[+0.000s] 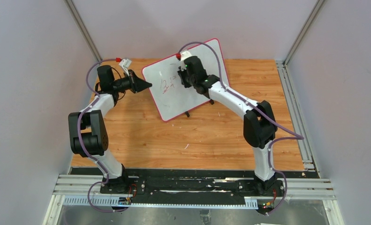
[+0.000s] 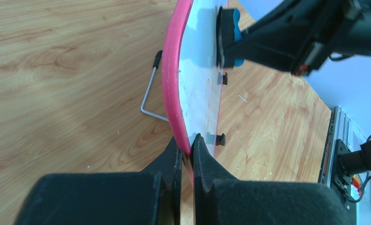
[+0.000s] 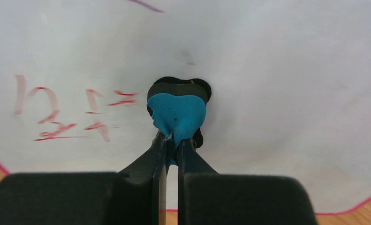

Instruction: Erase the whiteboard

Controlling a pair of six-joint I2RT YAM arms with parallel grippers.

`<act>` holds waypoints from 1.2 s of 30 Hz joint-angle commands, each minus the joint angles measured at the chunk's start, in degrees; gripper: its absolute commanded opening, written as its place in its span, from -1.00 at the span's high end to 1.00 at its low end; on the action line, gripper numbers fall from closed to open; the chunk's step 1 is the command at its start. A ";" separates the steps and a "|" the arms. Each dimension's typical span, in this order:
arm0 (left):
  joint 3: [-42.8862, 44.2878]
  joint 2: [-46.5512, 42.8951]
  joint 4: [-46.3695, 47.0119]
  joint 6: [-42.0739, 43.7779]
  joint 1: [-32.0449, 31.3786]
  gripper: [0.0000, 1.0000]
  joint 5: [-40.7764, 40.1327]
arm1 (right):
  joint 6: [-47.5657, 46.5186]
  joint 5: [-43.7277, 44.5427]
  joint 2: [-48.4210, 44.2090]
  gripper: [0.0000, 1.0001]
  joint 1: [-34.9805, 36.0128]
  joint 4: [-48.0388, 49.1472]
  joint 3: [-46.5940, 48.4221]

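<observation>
The whiteboard (image 1: 174, 101) stands tilted toward the far side of the wooden desk (image 1: 197, 136). The left claw (image 2: 188, 143) pinches its pink-framed edge. The right claw (image 3: 172, 140) pinches a blue-and-black eraser (image 3: 178, 112) against its face, beside red characters (image 3: 71, 112).

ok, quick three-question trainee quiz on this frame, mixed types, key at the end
1. True or false: the left gripper is clamped on the edge of the whiteboard.
2. The right gripper holds: A) a marker B) the eraser C) a cloth
3. Fill in: in the right wrist view, the red writing lies to the ___ of the eraser.
Key: 1 true; 2 B; 3 left.
</observation>
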 commanded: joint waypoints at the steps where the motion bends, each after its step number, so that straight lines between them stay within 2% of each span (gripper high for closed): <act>1: -1.64 0.49 0.11 9.10 -0.87 1.00 -2.25 | 1.13 -4.92 5.13 0.99 7.94 -0.04 4.66; 5: -1.77 0.31 0.11 9.02 -0.94 1.00 -2.19 | 0.98 -5.25 6.15 0.99 10.85 -0.16 6.14; 10: -1.91 0.00 0.11 9.02 -0.93 1.00 -2.06 | -1.41 -2.14 6.80 0.99 10.44 -1.68 7.57; 26: -2.08 -0.94 -0.12 9.13 -1.00 1.00 -1.84 | -2.67 -2.13 3.50 0.99 -6.33 -5.30 8.49; 30: -2.08 -0.86 -0.50 9.54 -1.08 1.00 -1.96 | -2.58 -2.20 1.76 0.99 -8.55 -5.01 7.56; 36: -1.90 -0.66 -0.51 9.46 -1.11 1.00 -2.14 | -0.22 -5.17 1.81 0.99 -7.31 -4.24 6.89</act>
